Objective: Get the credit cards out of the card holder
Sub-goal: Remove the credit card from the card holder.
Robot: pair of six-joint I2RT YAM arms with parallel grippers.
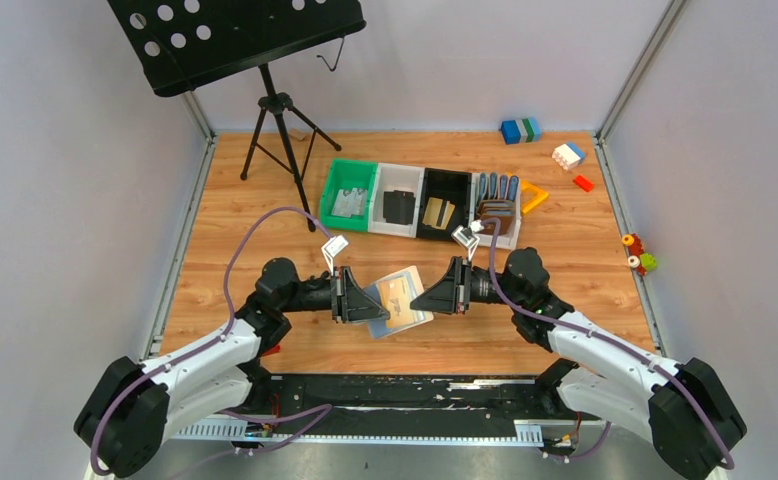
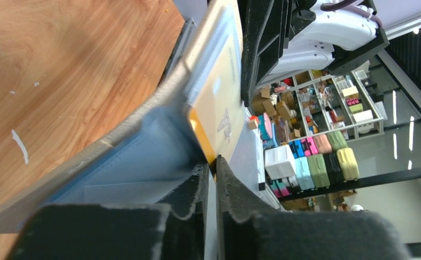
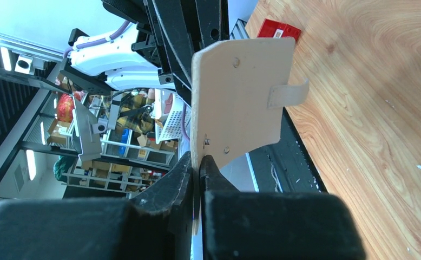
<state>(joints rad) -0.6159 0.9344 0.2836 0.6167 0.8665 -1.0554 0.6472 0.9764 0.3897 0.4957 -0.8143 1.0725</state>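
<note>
The card holder, pale grey-beige outside and light blue-grey inside, hangs open above the table between both grippers. A gold card sticks out of its pocket. In the left wrist view my left gripper is shut on the corner of the gold card, next to the blue-grey lining. In the right wrist view my right gripper is shut on the edge of the beige cover, whose strap tab sticks out. In the top view the left gripper and the right gripper face each other.
Four bins stand in a row at the back: a green bin with silvery cards, a white bin with a black card, a black bin with gold cards, and a bin with brown wallets. A music stand and toy bricks stand behind.
</note>
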